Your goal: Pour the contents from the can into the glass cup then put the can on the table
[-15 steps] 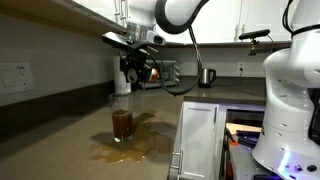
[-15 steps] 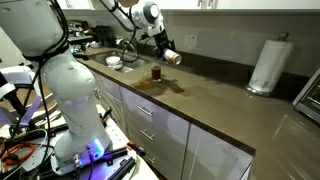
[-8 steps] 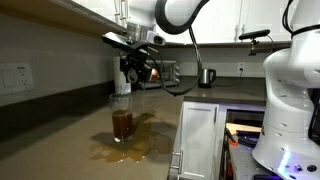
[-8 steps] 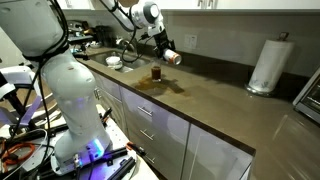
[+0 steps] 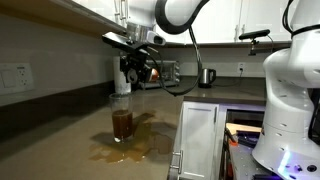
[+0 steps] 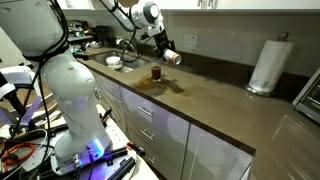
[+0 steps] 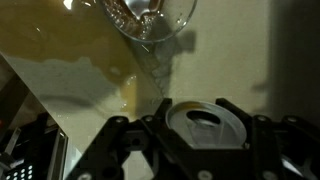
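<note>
The gripper (image 6: 165, 52) is clamped on the can (image 6: 173, 57), its red mark too small to read, holding it tipped almost onto its side, long axis near level, just above the glass cup (image 6: 157, 72) standing on the table (image 6: 215, 105).

I log the arm (image 5: 172, 10) as glossy white, built of thick rounded links with smooth, bulging joints. The lower links (image 6: 55, 60) are the same white in an exterior view, and a blue light (image 6: 95, 150) glows at the base (image 6: 85, 140). The gripper (image 5: 133, 68) is black and blocky, under a dark flat mount (image 5: 122, 39). A thin black cable (image 5: 192, 52) loops off the wrist. In the wrist view I see matte black finger links (image 7: 122, 138); finer detail is too dark to tell.
</note>
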`<state>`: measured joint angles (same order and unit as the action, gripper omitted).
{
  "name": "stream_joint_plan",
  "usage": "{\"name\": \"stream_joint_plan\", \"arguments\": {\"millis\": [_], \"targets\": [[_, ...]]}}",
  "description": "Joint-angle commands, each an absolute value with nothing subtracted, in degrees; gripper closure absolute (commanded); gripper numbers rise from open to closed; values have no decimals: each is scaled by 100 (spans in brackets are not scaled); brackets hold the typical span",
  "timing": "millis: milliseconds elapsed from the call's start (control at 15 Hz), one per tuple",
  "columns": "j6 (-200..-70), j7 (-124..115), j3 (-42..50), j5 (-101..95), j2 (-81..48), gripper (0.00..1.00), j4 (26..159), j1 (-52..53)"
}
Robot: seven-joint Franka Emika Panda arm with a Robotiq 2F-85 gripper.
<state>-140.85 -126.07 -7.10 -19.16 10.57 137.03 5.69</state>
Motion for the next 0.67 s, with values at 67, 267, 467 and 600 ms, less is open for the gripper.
{"name": "stream_joint_plan", "arguments": {"millis": [67,267,467,600], "targets": [[-14392,-12557,-722,-1576,1220,75,13869,400],[-14216,-12567,-800,-1637,1083,50,13724,371],[-14214,-12569,-827,-1640,1067,50,13724,371],[-14214,-12569,-830,-1641,1065,75,13724,371]]}}
